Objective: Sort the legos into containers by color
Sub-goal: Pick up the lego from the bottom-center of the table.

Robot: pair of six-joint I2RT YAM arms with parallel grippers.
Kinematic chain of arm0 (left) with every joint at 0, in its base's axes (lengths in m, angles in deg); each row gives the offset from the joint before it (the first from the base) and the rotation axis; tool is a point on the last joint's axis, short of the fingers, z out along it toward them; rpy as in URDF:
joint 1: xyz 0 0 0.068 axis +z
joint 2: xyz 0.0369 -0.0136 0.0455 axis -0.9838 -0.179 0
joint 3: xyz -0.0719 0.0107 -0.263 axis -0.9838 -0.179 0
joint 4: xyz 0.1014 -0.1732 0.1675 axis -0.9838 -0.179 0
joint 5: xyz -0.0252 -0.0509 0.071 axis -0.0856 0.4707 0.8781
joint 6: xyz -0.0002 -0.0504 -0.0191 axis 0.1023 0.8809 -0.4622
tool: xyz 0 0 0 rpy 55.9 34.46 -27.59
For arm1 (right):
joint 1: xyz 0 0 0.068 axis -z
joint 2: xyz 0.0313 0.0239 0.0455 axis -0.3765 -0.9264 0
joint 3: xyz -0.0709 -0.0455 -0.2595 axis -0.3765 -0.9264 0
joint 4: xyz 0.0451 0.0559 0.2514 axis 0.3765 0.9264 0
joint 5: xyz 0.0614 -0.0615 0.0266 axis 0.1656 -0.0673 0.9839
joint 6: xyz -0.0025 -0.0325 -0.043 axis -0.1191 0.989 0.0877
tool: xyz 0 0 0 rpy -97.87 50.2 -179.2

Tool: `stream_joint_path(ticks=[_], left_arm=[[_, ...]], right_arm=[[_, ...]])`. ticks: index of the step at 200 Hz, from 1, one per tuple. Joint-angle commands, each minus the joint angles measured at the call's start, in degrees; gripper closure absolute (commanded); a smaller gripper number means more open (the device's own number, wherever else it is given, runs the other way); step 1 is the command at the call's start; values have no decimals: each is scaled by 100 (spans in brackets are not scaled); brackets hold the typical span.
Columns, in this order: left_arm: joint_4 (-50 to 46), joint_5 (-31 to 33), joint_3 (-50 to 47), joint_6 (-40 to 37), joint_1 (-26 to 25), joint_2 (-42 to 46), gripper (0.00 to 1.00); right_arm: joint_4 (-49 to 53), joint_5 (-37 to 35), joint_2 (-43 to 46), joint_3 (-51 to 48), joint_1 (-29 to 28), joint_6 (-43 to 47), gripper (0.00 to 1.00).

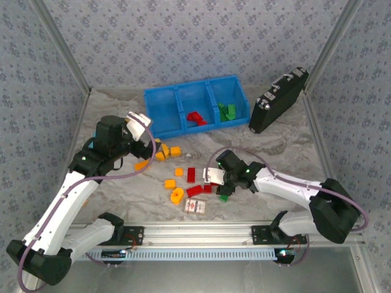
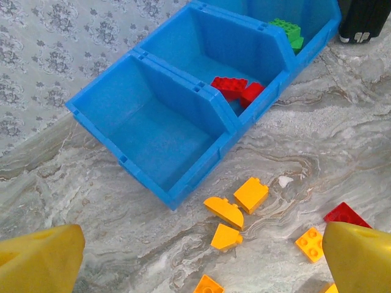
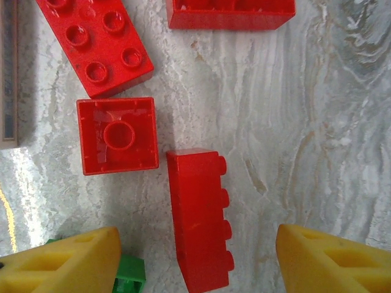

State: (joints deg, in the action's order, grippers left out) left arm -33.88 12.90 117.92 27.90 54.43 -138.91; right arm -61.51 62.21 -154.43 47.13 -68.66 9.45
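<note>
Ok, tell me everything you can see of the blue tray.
The blue tray is glossy moulded plastic, divided into three open-top compartments. It sits flat at the far side of the table. Its left compartment is empty, the middle holds red bricks, the right green bricks. A black case stands close by its right end.

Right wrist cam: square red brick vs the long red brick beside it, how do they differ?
The square red brick lies upside down, hollow underside up; the long red brick lies on its side, studs facing sideways. The square one is compact; the long one shows four studs in a row. Both are red, loose on the table.
</note>
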Motion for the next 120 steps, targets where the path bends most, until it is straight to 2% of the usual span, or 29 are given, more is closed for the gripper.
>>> stream_joint_path(ticks=[1, 25, 65, 120], left_arm=[[150, 7, -47, -103, -24, 74, 0], [187, -38, -75, -129, -34, 60, 0], [153, -40, -83, -182, -32, 96, 0], [180, -48, -101, -226, -41, 60, 0]], right_arm=[[11, 188, -186, 185, 3, 114, 31], [20, 247, -420, 297, 9, 137, 36], [43, 294, -720, 387, 23, 221, 56], [86, 264, -867, 487, 35, 280, 69]])
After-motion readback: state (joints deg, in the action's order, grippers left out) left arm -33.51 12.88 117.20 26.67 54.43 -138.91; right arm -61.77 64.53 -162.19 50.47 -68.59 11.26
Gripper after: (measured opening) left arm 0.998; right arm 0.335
